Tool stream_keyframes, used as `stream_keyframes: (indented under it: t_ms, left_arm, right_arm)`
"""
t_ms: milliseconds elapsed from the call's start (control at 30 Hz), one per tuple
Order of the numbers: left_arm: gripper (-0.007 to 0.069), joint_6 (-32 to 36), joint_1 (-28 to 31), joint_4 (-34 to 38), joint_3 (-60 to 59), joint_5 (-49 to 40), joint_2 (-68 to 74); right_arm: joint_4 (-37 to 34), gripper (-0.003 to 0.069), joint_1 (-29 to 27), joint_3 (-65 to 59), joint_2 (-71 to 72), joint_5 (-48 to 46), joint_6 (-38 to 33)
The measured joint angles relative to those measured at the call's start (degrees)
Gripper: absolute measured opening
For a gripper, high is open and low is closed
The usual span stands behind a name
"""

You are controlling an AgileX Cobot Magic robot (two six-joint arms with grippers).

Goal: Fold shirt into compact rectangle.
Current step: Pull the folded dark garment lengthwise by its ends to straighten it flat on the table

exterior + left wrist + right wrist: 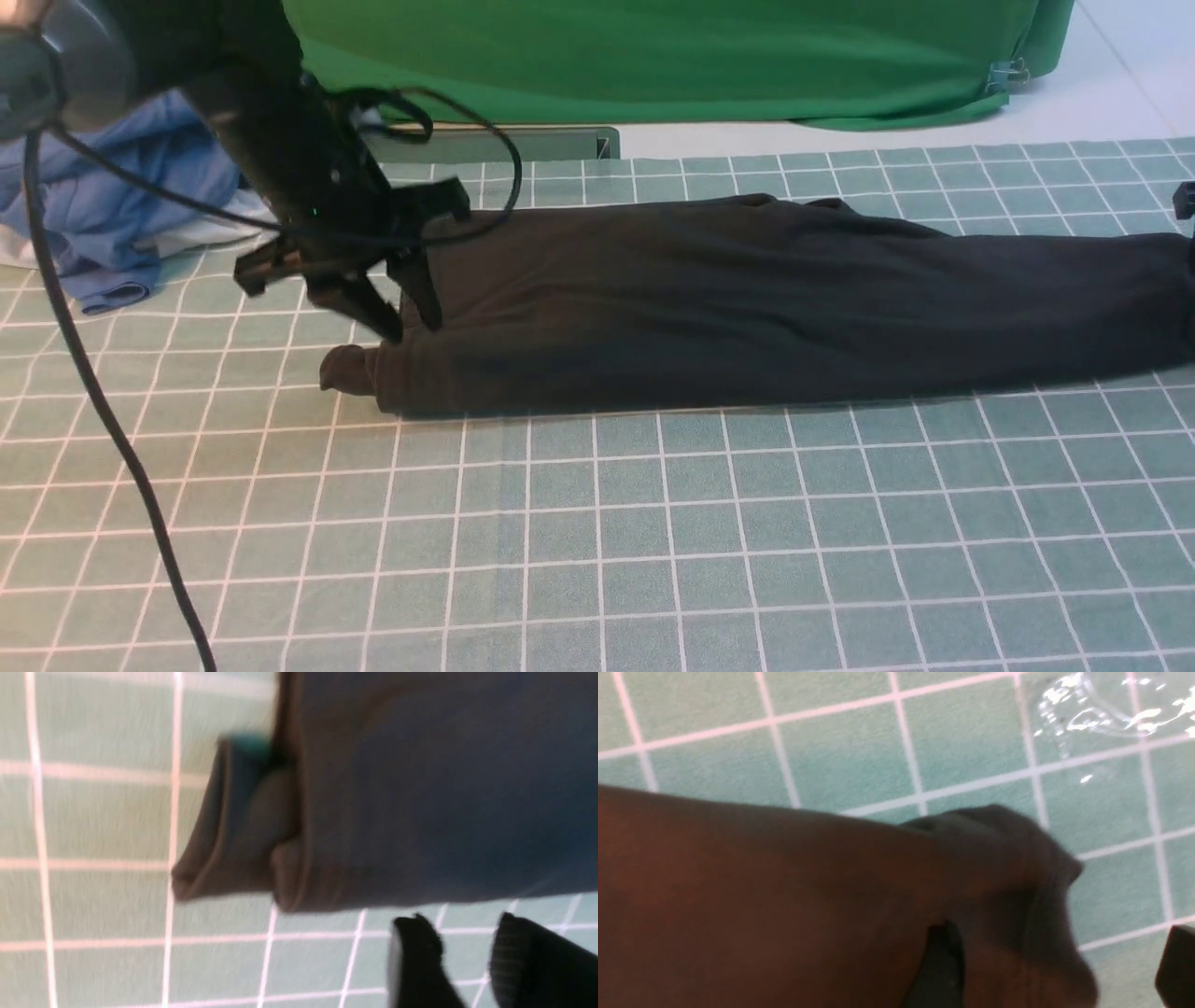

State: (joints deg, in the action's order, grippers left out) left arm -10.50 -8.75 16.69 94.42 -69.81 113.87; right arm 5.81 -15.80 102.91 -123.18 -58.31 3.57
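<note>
Left jaws and right jaws open at shirt [747, 299] ends; blue garment [121, 205], green cloth [653, 56] behind

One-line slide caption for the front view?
Left gripper open at the left end of the black shirt, a long folded strip on checked cloth.

The front camera looks low and forward over the counter [597, 523], while each wrist camera stares down from very near at one end of the shirt [747, 299], the garment all views share.

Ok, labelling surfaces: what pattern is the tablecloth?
Tablecloth: pale green with white grid lines; front view best.
</note>
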Motion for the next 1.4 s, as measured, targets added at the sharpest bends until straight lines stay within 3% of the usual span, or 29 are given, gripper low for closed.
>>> stream_keyframes:
  t_ms: [167,300,600,800,900,967,1000,1067,1100,1167,1400]
  left_arm:
    - [0.0449,-0.40,0.00,-0.15,-1.26,1.73,1.40]
    - [0.0535,-0.85,0.00,0.43,-1.38,2.27,3.23]
    - [0.0575,-1.06,0.00,2.99,-1.38,2.19,6.81]
    - [0.0565,-1.53,0.11,2.66,-0.88,1.63,8.31]
    - [0.0461,-2.30,0.16,1.69,-0.69,1.35,9.08]
    - [0.0395,-2.36,0.21,1.21,-0.64,1.15,9.17]
    - [0.0342,-2.36,0.28,0.49,-0.57,0.93,9.30]
    - [0.0145,-2.36,0.47,-1.32,-0.57,0.52,9.30]
    - [0.0087,-2.27,0.53,-1.70,-0.57,0.37,9.30]
    - [0.0048,-2.06,0.53,-2.50,-0.57,0.02,9.24]
    - [0.0033,-1.85,1.03,-2.89,-0.63,-0.45,8.65]
  right_arm:
    - [-0.88,0.0591,0.00,0.18,-2.73,-0.63,0.00]
    - [-1.00,0.0591,0.00,0.28,-5.93,-1.10,-0.06]
    - [-1.16,0.0568,0.00,0.67,-6.37,-1.13,-0.48]
    - [-2.22,0.0475,0.00,0.67,-6.57,-1.13,-1.02]
    - [-4.20,0.0298,0.00,0.67,-6.62,-1.33,-3.16]
    - [-4.31,0.0237,0.00,0.67,-6.67,-1.45,-3.57]
    - [-4.36,0.0187,0.00,0.67,-6.67,-1.60,-3.57]
    - [-4.51,0.0071,0.00,0.73,-6.74,-2.19,-4.71]
    - [-4.63,0.0053,0.00,0.73,-6.67,-2.33,-4.86]
    - [-4.83,0.0043,0.00,0.73,-6.56,-2.61,-5.00]
    - [-6.52,0.0041,0.00,0.50,-5.71,-6.15,-5.11]
